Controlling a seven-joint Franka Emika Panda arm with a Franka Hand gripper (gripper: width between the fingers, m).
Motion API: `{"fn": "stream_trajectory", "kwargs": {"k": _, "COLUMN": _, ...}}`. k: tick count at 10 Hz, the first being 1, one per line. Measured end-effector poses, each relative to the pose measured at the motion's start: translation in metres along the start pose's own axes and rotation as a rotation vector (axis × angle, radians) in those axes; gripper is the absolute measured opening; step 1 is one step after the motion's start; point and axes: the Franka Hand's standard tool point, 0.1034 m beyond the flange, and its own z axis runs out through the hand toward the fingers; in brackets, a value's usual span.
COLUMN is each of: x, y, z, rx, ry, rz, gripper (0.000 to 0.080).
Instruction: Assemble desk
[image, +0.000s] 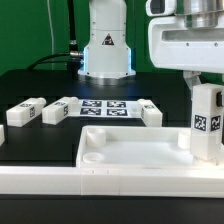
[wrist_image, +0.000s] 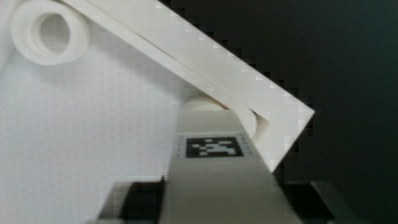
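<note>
The white tray-like tabletop (image: 130, 152) lies near the front with its rim up. In the wrist view its floor (wrist_image: 89, 120) and one round corner socket (wrist_image: 50, 35) show. My gripper (image: 205, 88) is shut on a white square leg (image: 207, 122) and holds it upright at the tabletop's corner on the exterior view's right. In the wrist view the leg (wrist_image: 222, 175) with its tag runs between my dark fingers (wrist_image: 143, 203) down to that corner (wrist_image: 267, 112). I cannot tell whether its end sits in the socket. Three more legs lie behind (image: 22, 113) (image: 58, 110) (image: 150, 112).
The marker board (image: 105, 107) lies flat behind the tabletop, between the loose legs. The long white border rail (image: 90, 185) runs along the front edge. The robot's base (image: 107, 50) stands at the back centre on the black table.
</note>
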Motion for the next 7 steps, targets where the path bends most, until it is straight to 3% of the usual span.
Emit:
{"fn": "stream_trajectory", "kwargs": {"k": 1, "x": -0.0003, "y": -0.0001, "z": 0.0001, "rx": 0.0, "ry": 0.0, "rz": -0.029, "gripper": 0.0291}}
{"fn": "stream_trajectory", "kwargs": {"k": 2, "x": -0.0005, "y": 0.0001, "z": 0.0001, "rx": -0.003, "ry": -0.001, "rz": -0.067, "gripper": 0.048}}
{"fn": "stream_trajectory", "kwargs": {"k": 3, "x": -0.0005, "y": 0.0016, "z": -0.0003, "rx": -0.016, "ry": -0.006, "rz": -0.192, "gripper": 0.048}}
{"fn": "stream_trajectory", "kwargs": {"k": 4, "x": -0.0006, "y": 0.001, "z": -0.0015, "rx": -0.026, "ry": -0.006, "rz": -0.296, "gripper": 0.0614}}
{"fn": "stream_trajectory", "kwargs": {"k": 7, "x": 0.0, "y": 0.0, "z": -0.0021, "rx": -0.029, "ry": -0.007, "rz": -0.548, "gripper": 0.0648}}
